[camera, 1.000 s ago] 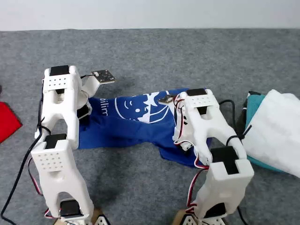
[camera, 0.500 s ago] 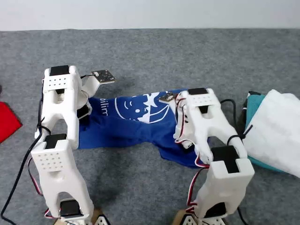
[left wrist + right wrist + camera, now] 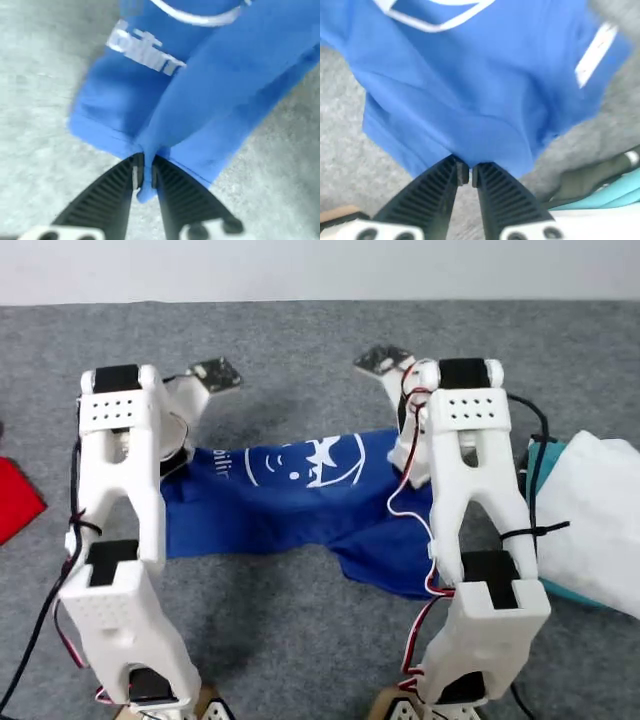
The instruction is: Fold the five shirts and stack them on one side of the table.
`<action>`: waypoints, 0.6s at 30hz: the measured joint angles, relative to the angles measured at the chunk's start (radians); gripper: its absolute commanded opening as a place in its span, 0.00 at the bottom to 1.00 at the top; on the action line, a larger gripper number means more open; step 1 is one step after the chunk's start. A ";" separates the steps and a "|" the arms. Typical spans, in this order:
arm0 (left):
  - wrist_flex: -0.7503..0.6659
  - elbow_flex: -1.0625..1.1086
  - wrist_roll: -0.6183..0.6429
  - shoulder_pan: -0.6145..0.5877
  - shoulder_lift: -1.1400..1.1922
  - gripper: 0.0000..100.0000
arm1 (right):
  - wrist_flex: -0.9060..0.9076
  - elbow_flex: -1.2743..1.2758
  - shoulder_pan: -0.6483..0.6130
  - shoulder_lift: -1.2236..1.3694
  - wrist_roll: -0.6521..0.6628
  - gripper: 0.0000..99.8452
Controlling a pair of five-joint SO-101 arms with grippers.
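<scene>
A blue shirt with white print hangs stretched between my two arms above the grey table. My left gripper is shut on the blue shirt at a pinched edge fold. My right gripper is shut on the blue shirt at its other edge. In the high view the left arm holds the shirt's left end and the right arm holds its right end. A lower flap of the shirt still lies on the table.
A white shirt lies on a teal one at the right edge of the table. A red shirt lies at the left edge. The grey carpet-like table surface stretches behind the arms.
Both arms have risen and moved toward the far side, the right one more. The blue shirt has been lifted and pulled taut between them.
</scene>
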 measured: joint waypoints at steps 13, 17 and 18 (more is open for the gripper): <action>0.040 -0.046 0.003 0.025 -0.152 0.00 | 0.044 -0.021 0.000 -0.046 0.015 0.01; 0.040 0.026 -0.009 0.025 -0.184 0.00 | 0.046 0.095 -0.031 -0.158 0.043 0.01; 0.040 0.051 -0.009 0.025 -0.190 0.00 | 0.046 0.137 -0.038 -0.186 0.046 0.01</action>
